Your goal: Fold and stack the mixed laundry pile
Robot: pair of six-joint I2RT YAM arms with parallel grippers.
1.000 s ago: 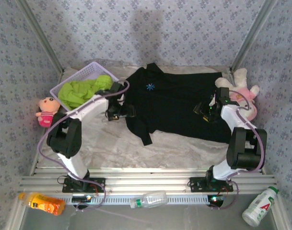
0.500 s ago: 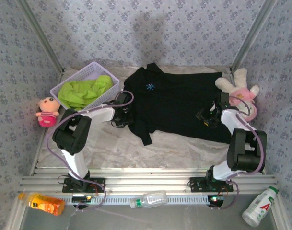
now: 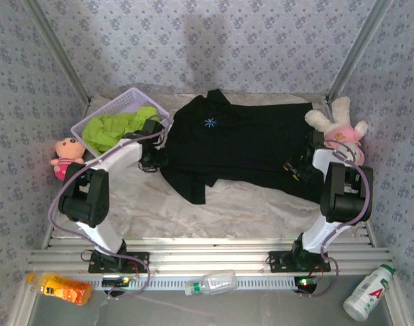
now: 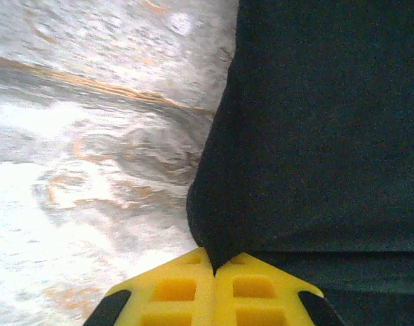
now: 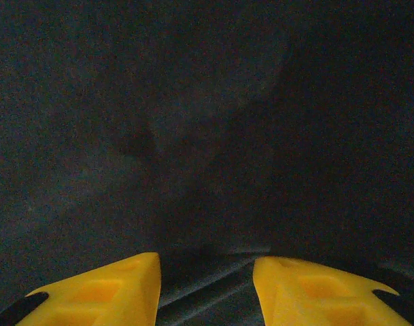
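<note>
We pinch the shirt [image 3: 247, 142] at its edge with the left gripper [image 4: 215, 270]; the right gripper [image 5: 207, 275] gapes over it. One-sided pulling could bunch it.

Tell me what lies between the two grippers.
The black T-shirt, spread out, fills the stretch from the left gripper to the right gripper; the top external view shows it.

- Black soft-cloth T-shirt [image 3: 254, 142], with a small light-blue chest mark [image 3: 210, 123].
- Lime-green crumpled cloth T-shirt [image 3: 115, 129] in the lavender plastic mesh basket [image 3: 105, 107].
- Left gripper [image 4: 214, 266]: yellow fingers [image 4: 173, 288], black edges.
- Grey-blue papered walls [image 3: 261, 47], small flower print.
- White-and-pink plush rabbit [image 3: 339, 125].
</note>
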